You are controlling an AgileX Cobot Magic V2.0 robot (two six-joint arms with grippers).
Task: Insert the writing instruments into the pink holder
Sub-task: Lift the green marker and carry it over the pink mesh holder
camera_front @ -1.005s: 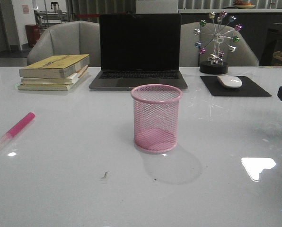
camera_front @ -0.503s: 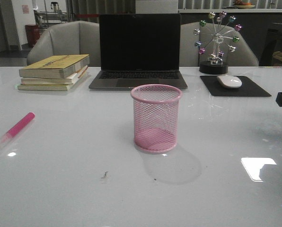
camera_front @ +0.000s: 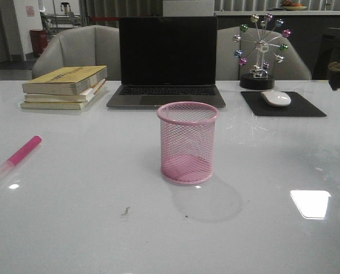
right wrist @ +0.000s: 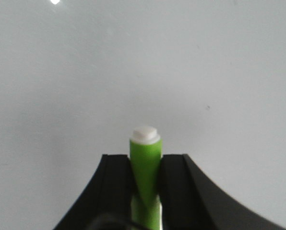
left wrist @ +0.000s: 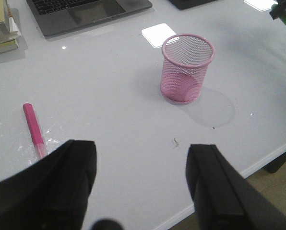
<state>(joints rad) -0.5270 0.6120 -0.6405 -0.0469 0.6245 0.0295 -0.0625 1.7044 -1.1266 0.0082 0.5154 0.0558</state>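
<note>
We read no legible writing anywhere. The right gripper (right wrist: pixel 144 191), pinching the green highlighter (right wrist: pixel 145 167), has risen, seemingly, at the front view's right edge. Only its wrist view shows that marker clearly. The left gripper (left wrist: pixel 140 184) hangs spread. The pink highlighter (camera_front: pixel 19 154) lies well left of the pink holder (camera_front: pixel 187 142).

Pink holder (camera_front: pixel 187 142) upright, mid-table (camera_front: pixel 90 228)

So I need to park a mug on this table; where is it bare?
Bare: in front of the pink holder, and between it and the pink marker. Crowded along the back: books, laptop, mouse pad.
</note>
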